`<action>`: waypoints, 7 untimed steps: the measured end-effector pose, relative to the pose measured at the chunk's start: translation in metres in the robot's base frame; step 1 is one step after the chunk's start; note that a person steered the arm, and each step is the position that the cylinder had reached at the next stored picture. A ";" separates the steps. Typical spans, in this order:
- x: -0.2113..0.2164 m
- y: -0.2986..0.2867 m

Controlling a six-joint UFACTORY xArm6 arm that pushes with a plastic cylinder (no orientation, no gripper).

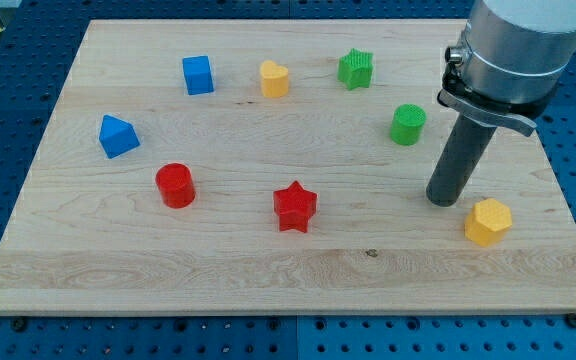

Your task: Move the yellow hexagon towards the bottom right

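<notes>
arm housing [518, 45] cropped by the view's top and right edges, counter [268, 270] near corners cut at the view's bottom, yellow block [274, 78] by the view's top heart-shaped

Small yellow hexagonal block [488, 221], matte plastic look, six-sided top face up, sitting flat on the pale wooden board [218, 260]. Position: lower right of the view, near the board's right edge, a little above its bottom edge.
</notes>
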State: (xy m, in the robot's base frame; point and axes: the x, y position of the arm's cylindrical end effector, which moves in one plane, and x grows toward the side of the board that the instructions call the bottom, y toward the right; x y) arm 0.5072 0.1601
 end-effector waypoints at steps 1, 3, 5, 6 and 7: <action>0.006 -0.001; 0.035 0.000; 0.035 0.006; 0.035 0.016; 0.035 0.025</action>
State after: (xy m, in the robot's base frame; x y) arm 0.5426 0.1850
